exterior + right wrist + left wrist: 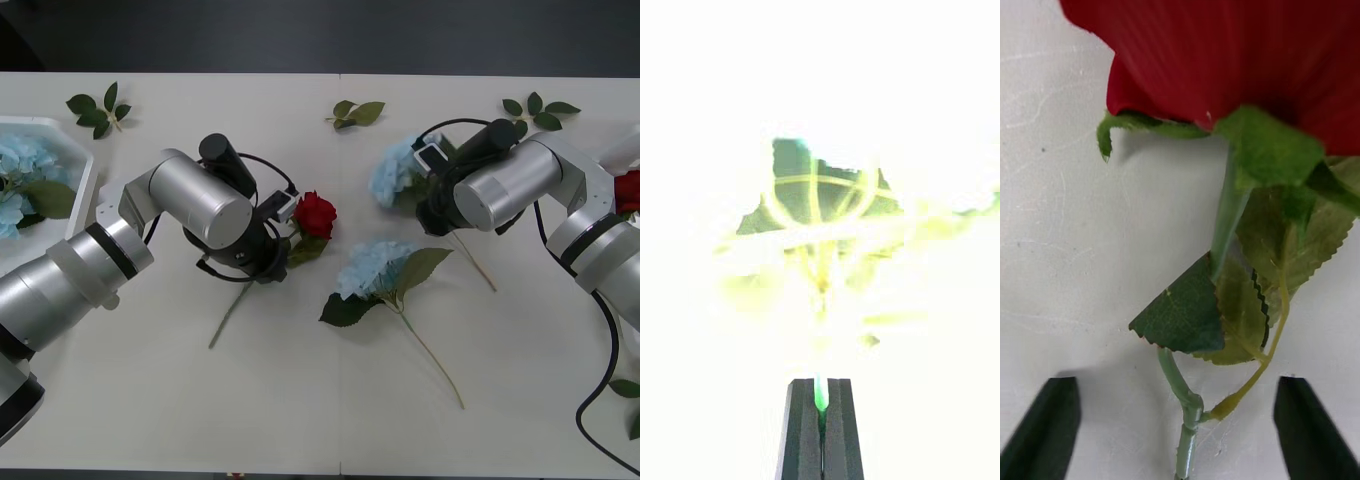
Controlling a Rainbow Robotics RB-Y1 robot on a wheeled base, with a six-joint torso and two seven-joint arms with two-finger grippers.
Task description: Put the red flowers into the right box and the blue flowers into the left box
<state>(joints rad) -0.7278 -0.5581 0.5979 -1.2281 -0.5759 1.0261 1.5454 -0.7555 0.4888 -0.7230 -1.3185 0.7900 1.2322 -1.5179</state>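
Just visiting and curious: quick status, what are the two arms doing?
Left gripper open, straddling red rose stem. Right gripper shut on blue hydrangea stem. Another blue flower lies between; nothing blocking.

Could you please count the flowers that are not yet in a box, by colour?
Red flowers: 1, its stem between the open fingers of the left gripper.
Blue flowers: 2, one held by its stem in the right gripper, one lying free nearer the robot.
Total: 3.
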